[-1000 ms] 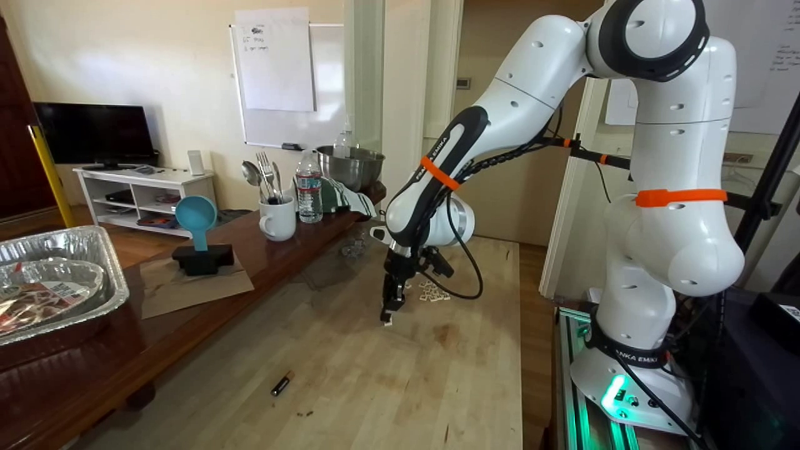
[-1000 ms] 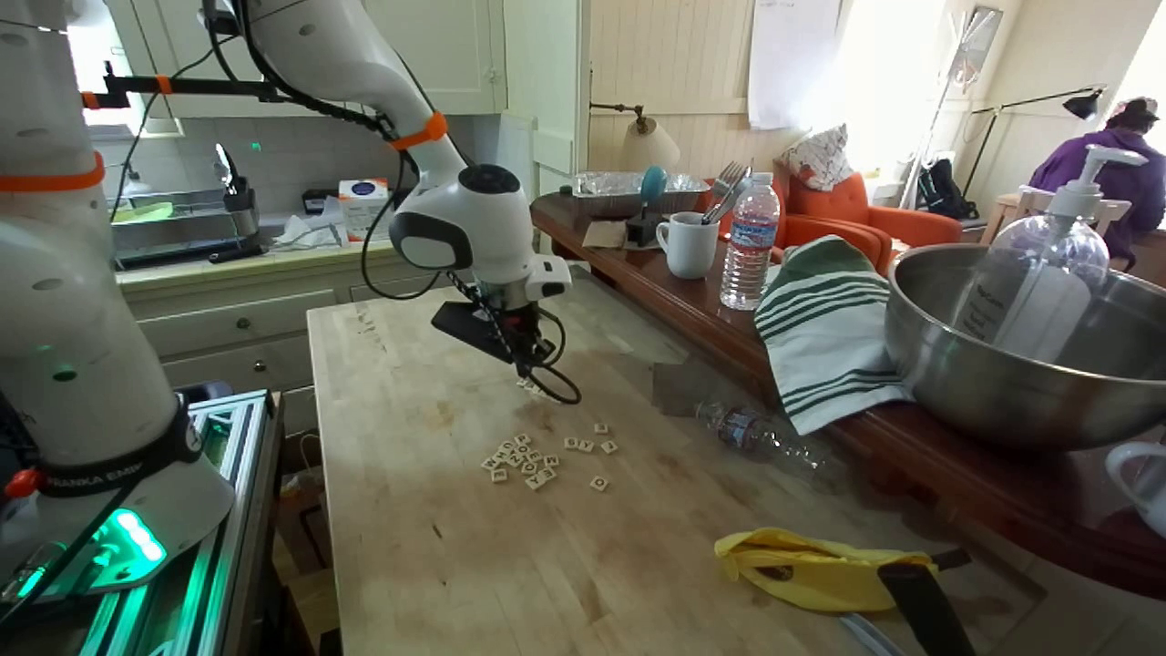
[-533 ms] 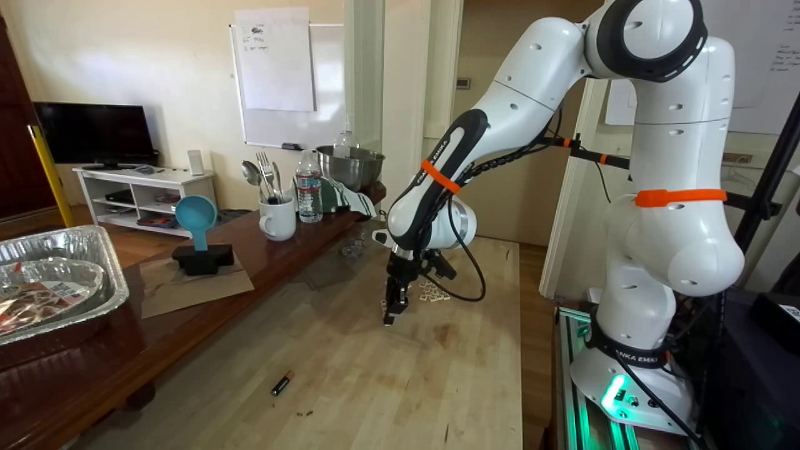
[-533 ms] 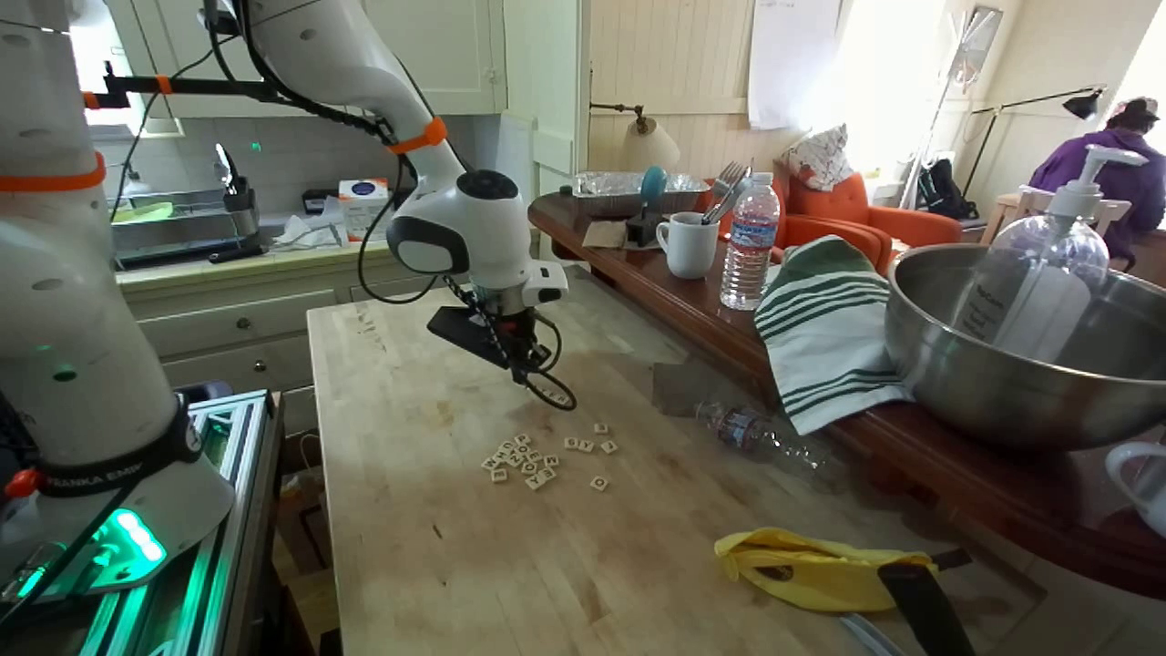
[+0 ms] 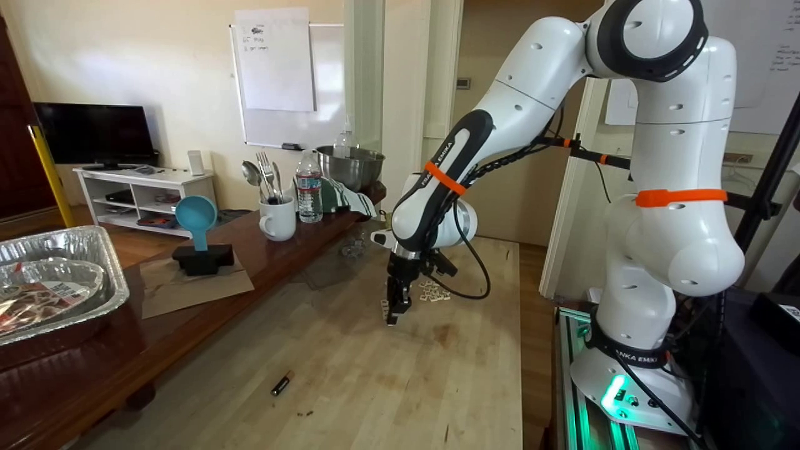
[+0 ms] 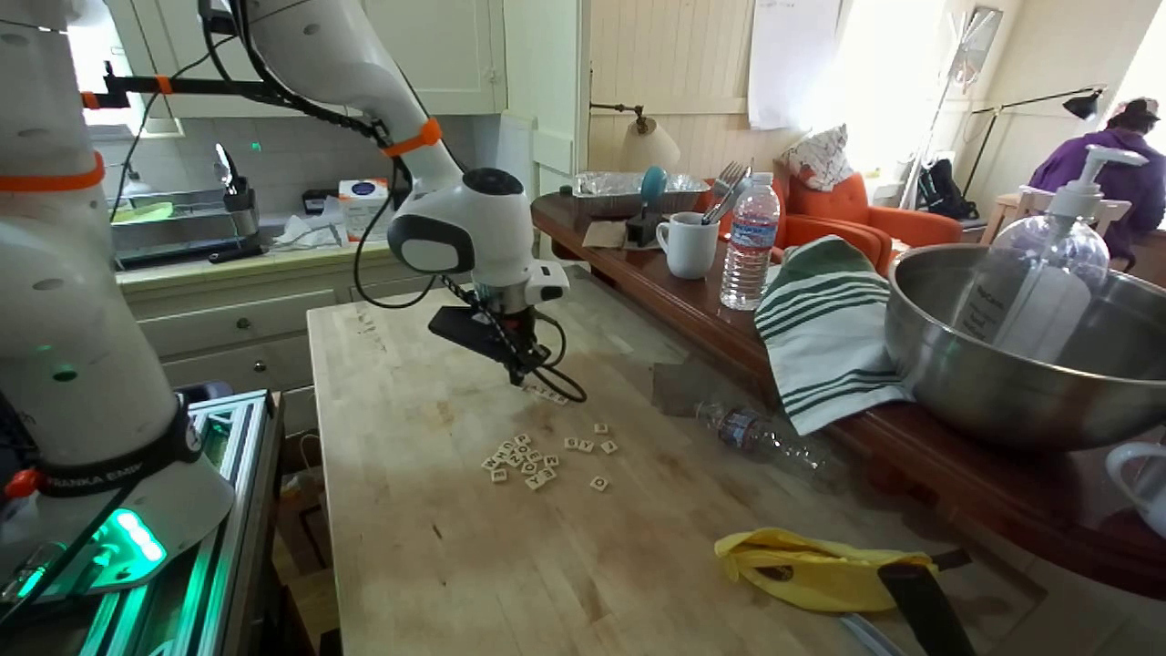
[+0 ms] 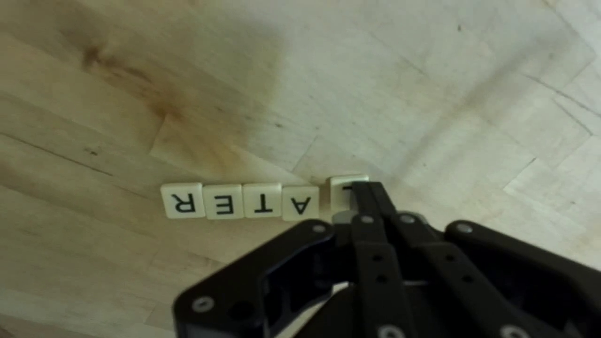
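My gripper (image 7: 368,185) is shut, its two black fingertips pressed together with nothing visible between them. In the wrist view the fingertips cover the right part of a cream letter tile (image 7: 339,192); its letter is mostly hidden. I cannot tell whether they touch it. A small gap to its left is a row of touching tiles, upside down in this view: A (image 7: 300,203), T (image 7: 262,200), E (image 7: 223,202) and R (image 7: 183,200). In both exterior views the gripper (image 5: 392,322) (image 6: 516,378) is low at the wooden table, beside the tile row (image 5: 385,309) (image 6: 548,394).
A loose cluster of letter tiles (image 6: 524,462) (image 5: 433,291) lies nearby, with several stray tiles beside it. A battery (image 5: 282,383), a clear plastic bottle (image 6: 751,428) and a yellow pouch (image 6: 811,569) lie on the table. A raised dark wood counter (image 5: 250,250) runs alongside.
The gripper has shifted slightly, to the right in an exterior view, staying low at the table. More of the tile row shows beside the fingers now. The loose tiles have not moved.
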